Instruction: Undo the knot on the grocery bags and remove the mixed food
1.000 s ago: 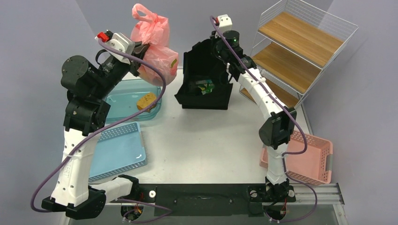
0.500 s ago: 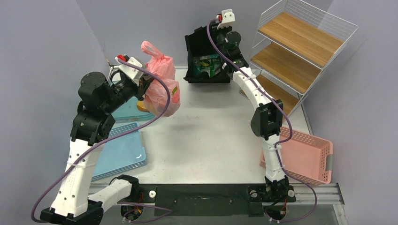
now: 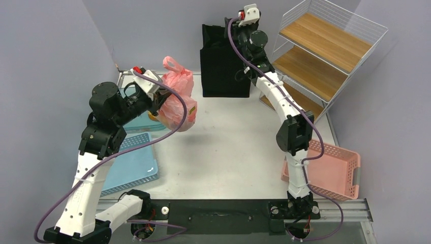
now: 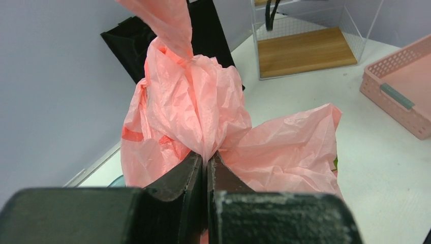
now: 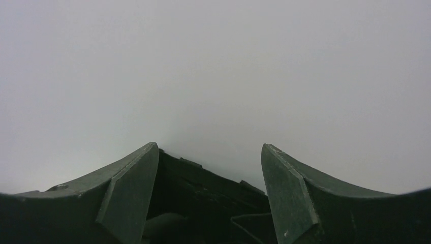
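A pink grocery bag (image 3: 178, 99) hangs above the table's left half, and my left gripper (image 4: 207, 155) is shut on a fold of its plastic below the knot (image 4: 189, 57). The knot is a twisted bunch of the handles, with a handle loop (image 3: 172, 63) sticking up above it. The mixed food is hidden inside the bag. Only an orange print (image 3: 192, 109) and a sliver of green (image 4: 335, 163) show through. My right gripper (image 5: 209, 147) is open at the back, just above the rim of the black tote (image 3: 223, 61), facing the grey wall with nothing between its fingers.
The black tote stands upright against the back wall. A teal tub (image 3: 133, 123) and a blue perforated tray (image 3: 129, 165) lie at the left. At the right stand a wire shelf with wooden boards (image 3: 325, 46) and a pink basket (image 3: 335, 170).
My left arm lowered the pink bag. My right gripper stood the tilted black tote upright at the back, then opened and let go.
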